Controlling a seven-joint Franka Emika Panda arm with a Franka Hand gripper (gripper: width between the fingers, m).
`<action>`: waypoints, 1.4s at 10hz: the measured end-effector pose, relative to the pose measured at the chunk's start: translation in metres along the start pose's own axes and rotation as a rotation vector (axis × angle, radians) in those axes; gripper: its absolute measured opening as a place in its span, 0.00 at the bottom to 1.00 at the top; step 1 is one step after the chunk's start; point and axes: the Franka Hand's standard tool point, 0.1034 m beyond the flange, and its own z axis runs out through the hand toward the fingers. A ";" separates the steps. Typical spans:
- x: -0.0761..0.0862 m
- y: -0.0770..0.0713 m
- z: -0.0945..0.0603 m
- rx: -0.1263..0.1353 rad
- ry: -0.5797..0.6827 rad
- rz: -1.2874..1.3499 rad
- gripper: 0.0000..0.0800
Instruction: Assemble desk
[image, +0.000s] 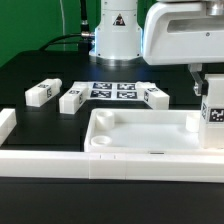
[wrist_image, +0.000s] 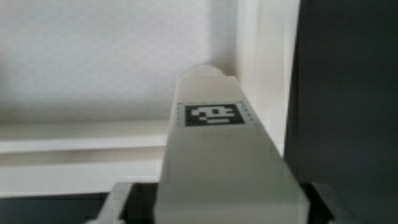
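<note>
Leg fitting looks to be the step in hand. Your gripper (image: 208, 90) has its jaws part closed on one short square white leg (wrist_image: 217, 160), seemingly gripped, upright above the tabletop (image: 150, 128) at its corner on the exterior view's right. Next you must line its end up with that corner. White, raised-rimmed, the tabletop lies flat. Three tagged spare legs (image: 42, 92) lie behind it.

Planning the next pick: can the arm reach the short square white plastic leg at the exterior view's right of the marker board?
Probably not yet: its jaws are shut on another white leg by the white tabletop tray. The asked-for leg itself lies uncovered.
</note>
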 end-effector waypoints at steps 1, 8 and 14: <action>0.000 0.001 0.000 0.000 0.000 0.061 0.36; 0.007 0.029 -0.002 -0.043 0.021 0.447 0.37; -0.002 0.014 -0.025 -0.030 0.018 0.331 0.81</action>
